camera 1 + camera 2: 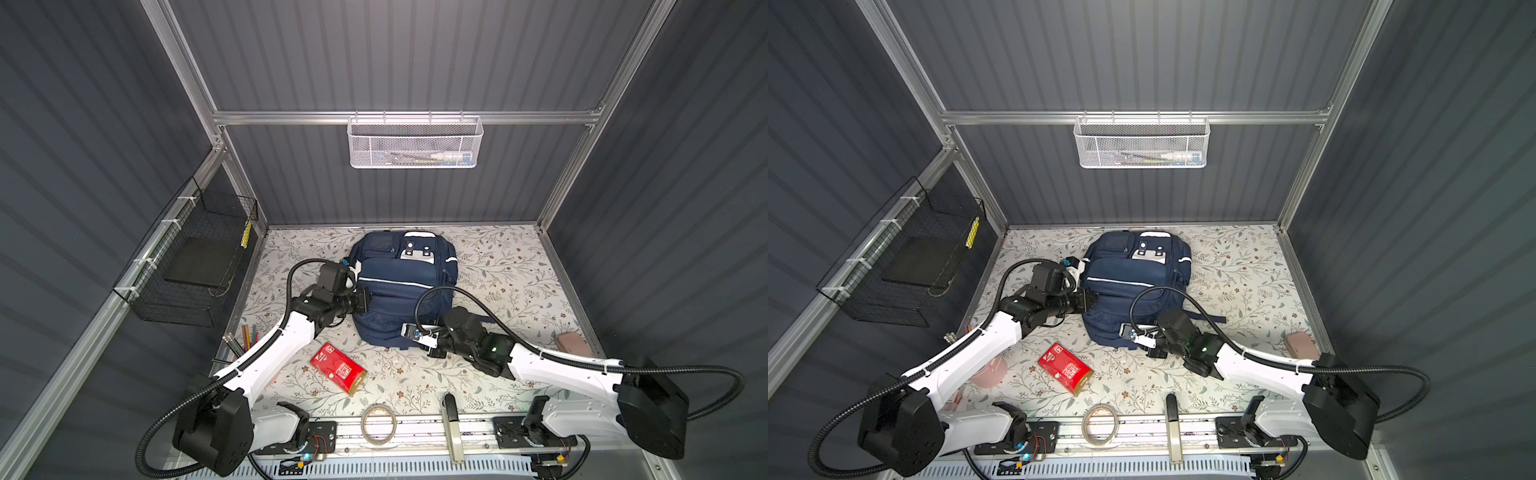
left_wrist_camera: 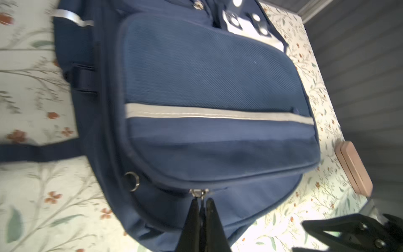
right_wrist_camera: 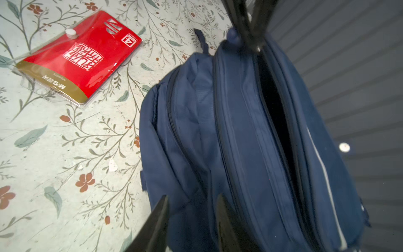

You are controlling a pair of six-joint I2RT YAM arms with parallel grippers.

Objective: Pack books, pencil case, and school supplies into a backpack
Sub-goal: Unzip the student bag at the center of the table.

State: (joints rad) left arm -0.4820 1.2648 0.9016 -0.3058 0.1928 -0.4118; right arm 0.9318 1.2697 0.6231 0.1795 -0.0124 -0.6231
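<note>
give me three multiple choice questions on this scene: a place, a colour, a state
1. Where is the red pack? A on the table, apart from the backpack; B inside the backpack; C on top of the backpack.
2. What colour is the backpack? A black; B green; C navy.
3. How is the left gripper? A wide open; B shut on a zipper pull; C out of view.
Answers: 1 A, both top views show it lying clear of the backpack. 2 C, all views show navy fabric. 3 B, the left wrist view shows it pinching the pull.
</note>
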